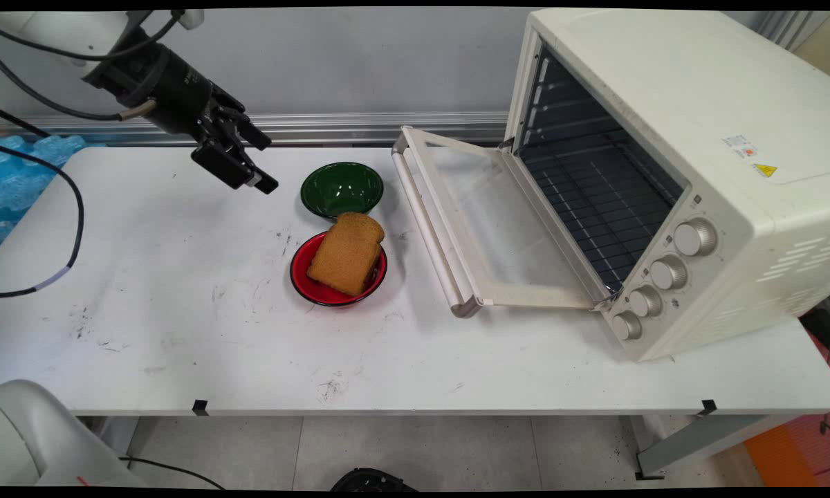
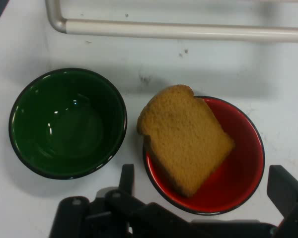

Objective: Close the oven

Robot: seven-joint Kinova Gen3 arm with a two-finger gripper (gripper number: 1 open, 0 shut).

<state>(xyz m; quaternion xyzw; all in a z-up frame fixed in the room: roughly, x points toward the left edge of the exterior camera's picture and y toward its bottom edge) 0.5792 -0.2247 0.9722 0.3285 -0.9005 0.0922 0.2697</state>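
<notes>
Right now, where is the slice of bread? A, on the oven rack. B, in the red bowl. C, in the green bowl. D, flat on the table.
B: the slice of bread leans in the red bowl, the green bowl beside it holds nothing, and the oven rack is bare.

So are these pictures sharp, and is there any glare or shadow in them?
Main view: sharp, evenly lit, the table edges bowing slightly; soft shadows beside the red bowl and under the oven door. Hand view: sharp too, with small bright glints inside the green bowl and a faint shadow beside the bread.
</notes>
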